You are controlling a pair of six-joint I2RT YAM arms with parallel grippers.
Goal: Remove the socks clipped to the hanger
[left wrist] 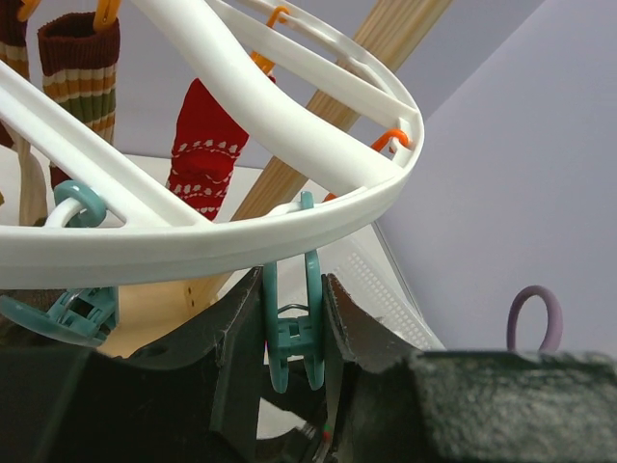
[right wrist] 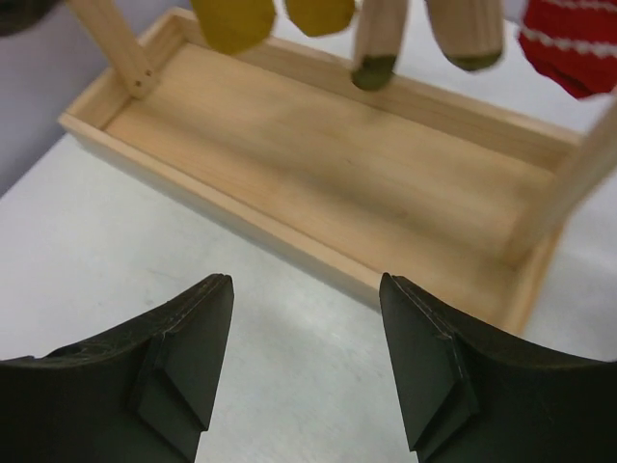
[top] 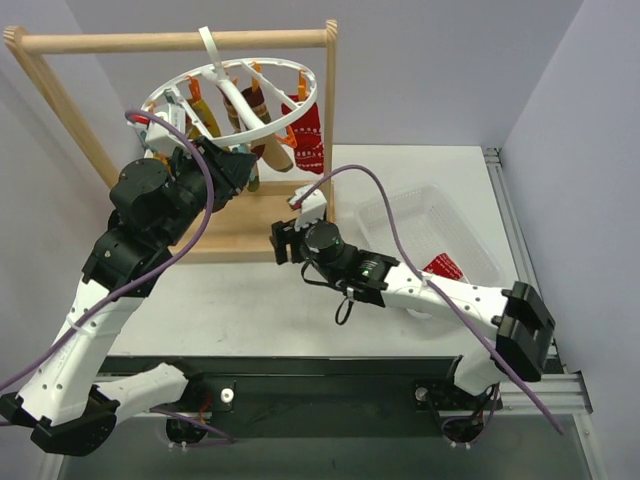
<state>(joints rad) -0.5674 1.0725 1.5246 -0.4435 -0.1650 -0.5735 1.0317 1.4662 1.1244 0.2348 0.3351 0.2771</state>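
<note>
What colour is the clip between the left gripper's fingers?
Teal. The clip shows best in the left wrist view.

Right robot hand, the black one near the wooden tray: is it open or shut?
Open. The black right hand's two fingers sit wide apart, with only white table between them.

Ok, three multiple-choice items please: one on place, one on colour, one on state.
1. The right gripper is: A) over the table, near the wooden rack's base; B) in the basket; C) at the hanger.
2. The clip flanked by the left gripper is: A) orange; B) teal; C) white.
3. The right gripper is: A) open, empty; B) shut on a sock; C) shut on a clip.
A: table shows under it. B: teal in the left wrist view. A: jaws apart, nothing between.
</note>
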